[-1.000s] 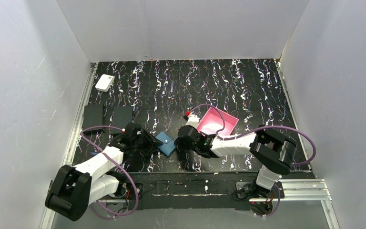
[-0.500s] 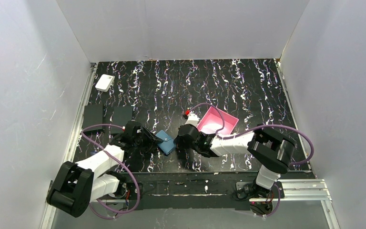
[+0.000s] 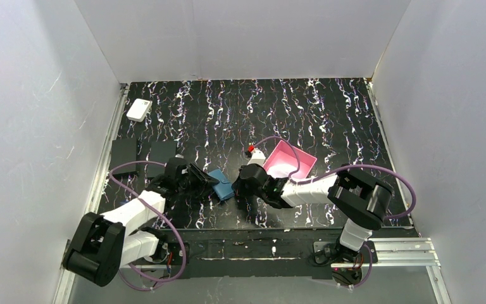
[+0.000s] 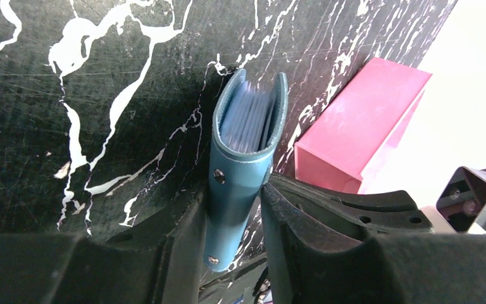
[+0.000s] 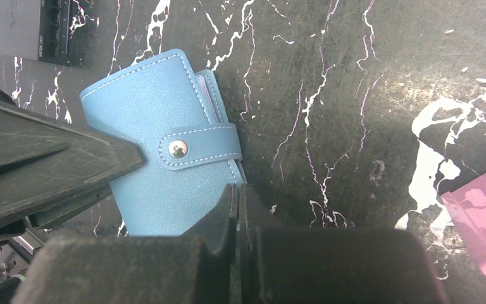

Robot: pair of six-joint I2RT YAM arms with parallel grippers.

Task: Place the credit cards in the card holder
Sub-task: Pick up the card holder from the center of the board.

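Black marbled desk (image 3: 304,107), pink tray (image 3: 288,161) right of centre, both arms meeting just left of it. Card holder (image 3: 221,183) sits between them near the front edge, folded. Left gripper (image 3: 204,180) is clamped on it, one finger against each cover. Right gripper (image 3: 245,185) is clenched on nothing, tips at the holder's edge just below the tab (image 5: 199,147). No loose cards spotted in any view. Step looks like opening the holder, since the tab appears snapped over its button. Probably best for the right tips to slip under the tab's rounded end and lift away while the left pinches firm, clear of the tab. Only the left wrist shows the pale pockets (image 4: 245,120) edge-on between the covers. Only the right wrist shows the tab face. Only the top view places both arms.
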